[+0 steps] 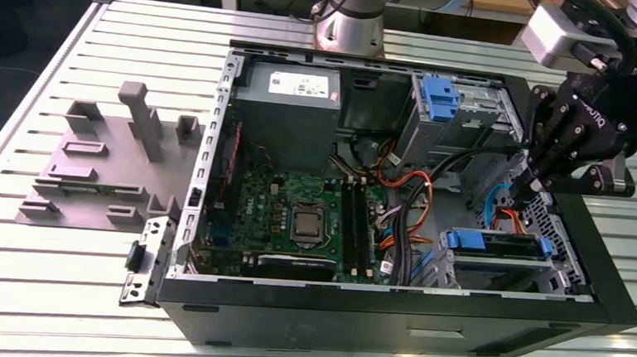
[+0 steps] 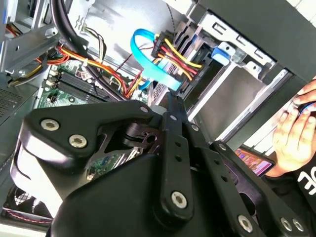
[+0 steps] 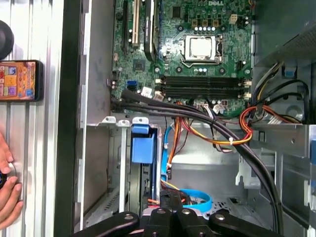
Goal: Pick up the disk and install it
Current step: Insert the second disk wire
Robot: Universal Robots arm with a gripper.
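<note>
Blue-framed, the disk (image 1: 497,243) sits slotted in the drive cage (image 1: 437,273). Near the cage, the tool (image 3: 171,197) hangs pinched together and empty, probably for nudging it home.

I am working over a table (image 1: 24,285) of pale metal slats, its grooves running from the exterior view's left to its right. An open black computer case (image 1: 398,324) is lying on its side directly on the slats and is taking most of the surface. Just beside it, at the exterior view's left, a grey moulded fixture (image 1: 97,173) with upright posts is resting on the table. Behind the case the base of my arm (image 1: 350,27) is standing. In the first wrist view a phone (image 3: 19,80) is lying flat on the slats beside the case wall, its screen glowing, and a person's hand (image 3: 7,195) is staying over the same slats.
</note>
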